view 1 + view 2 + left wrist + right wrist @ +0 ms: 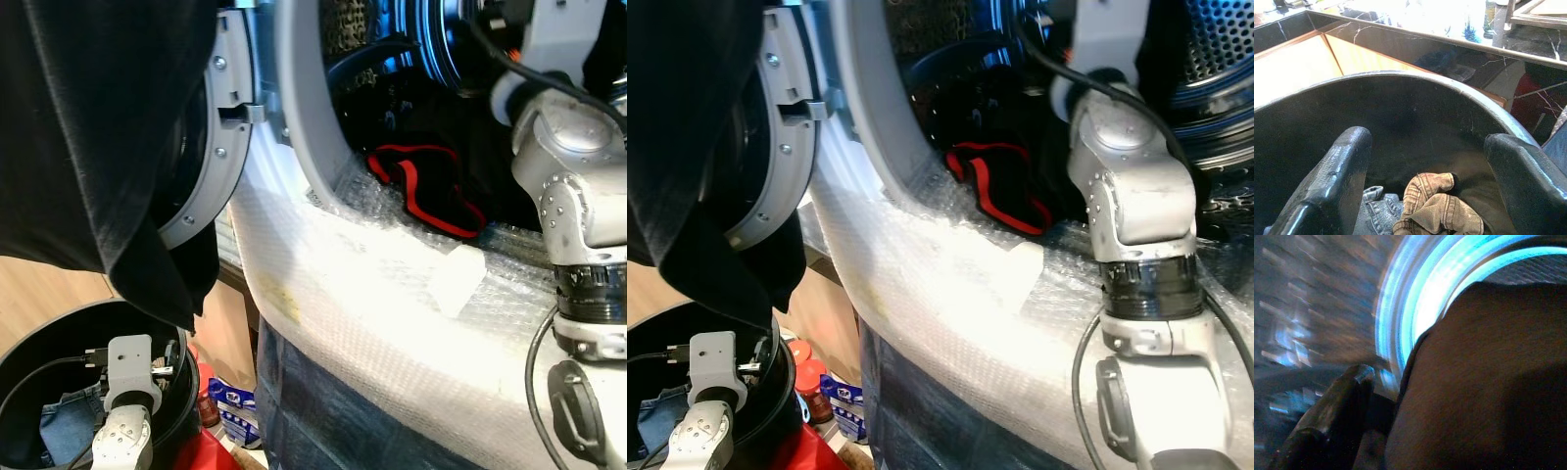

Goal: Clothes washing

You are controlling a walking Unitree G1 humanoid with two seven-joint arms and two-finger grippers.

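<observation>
The washing machine's drum stands open, lit blue inside. A black garment with red trim lies at the drum's mouth. My right arm reaches into the drum. In the right wrist view the right gripper is open, with a dark cloth spread against one finger and covering the other. My left gripper hangs open inside a black basket, above a brown checked cloth and jeans.
A big black cloth hangs at the upper left, in front of the round machine door. Bubble wrap covers the machine's front. Red jars and a blue-white packet stand on the floor beside the basket.
</observation>
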